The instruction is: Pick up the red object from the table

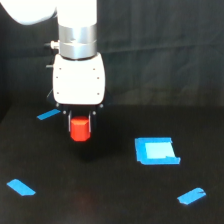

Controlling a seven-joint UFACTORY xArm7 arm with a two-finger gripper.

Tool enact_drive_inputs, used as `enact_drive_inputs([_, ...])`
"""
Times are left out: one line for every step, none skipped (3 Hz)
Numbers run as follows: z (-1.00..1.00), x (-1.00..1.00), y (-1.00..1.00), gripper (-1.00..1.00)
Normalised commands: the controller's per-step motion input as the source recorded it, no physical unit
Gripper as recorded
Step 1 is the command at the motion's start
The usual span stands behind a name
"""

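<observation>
The red object is a small bright red-orange block held between the dark fingers of my gripper. The gripper hangs under the white arm body and is shut on the block. The block appears lifted a little above the black table; a faint dark shadow lies on the table below it. The fingertips are mostly hidden by the block and the dark background.
A blue-edged square patch lies on the exterior view's right. Blue tape strips lie at the left rear, front left and front right. A black curtain hangs behind the table.
</observation>
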Motion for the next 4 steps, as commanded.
enact_drive_inputs([0.84,0.16,0.09,-1.00])
enact_drive_inputs([0.71,0.18,0.09,-0.90])
enact_drive_inputs([0.41,0.03,0.00,-1.00])
enact_drive_inputs([0.14,-0.08,0.02,-0.94])
